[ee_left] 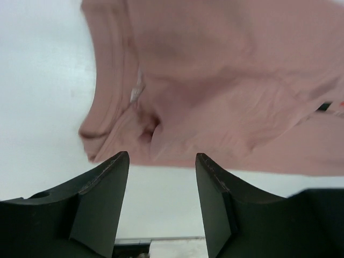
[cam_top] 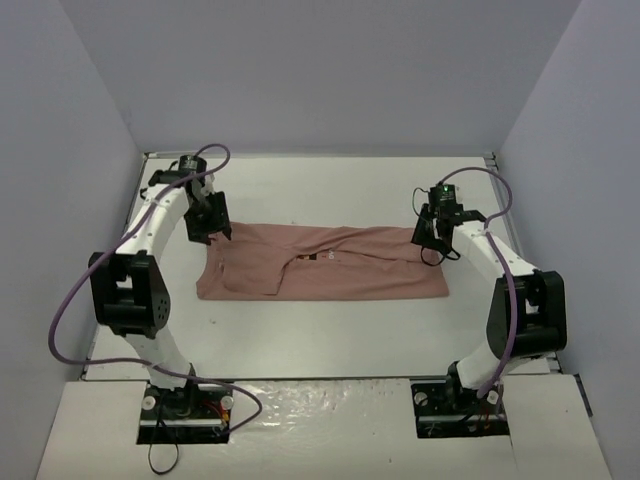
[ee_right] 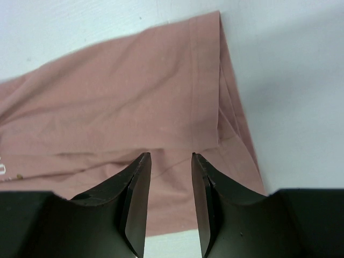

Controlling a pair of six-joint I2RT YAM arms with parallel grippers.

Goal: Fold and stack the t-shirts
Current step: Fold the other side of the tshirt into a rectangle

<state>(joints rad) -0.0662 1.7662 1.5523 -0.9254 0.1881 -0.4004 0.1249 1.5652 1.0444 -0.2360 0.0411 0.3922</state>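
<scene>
So the pink t-shirt [cam_top: 330, 265] is lying folded into a long strip across the middle of the white table [cam_top: 330, 335]. At its collar end the left jaws sit just above it, spread fairly wide with nothing in them. Over the hem end the right jaws hover, open by a narrower gap, also empty.

Walls [cam_top: 320, 80] box the table [cam_top: 320, 335] on three sides; the t-shirt [cam_top: 350, 268] lies flat.
</scene>
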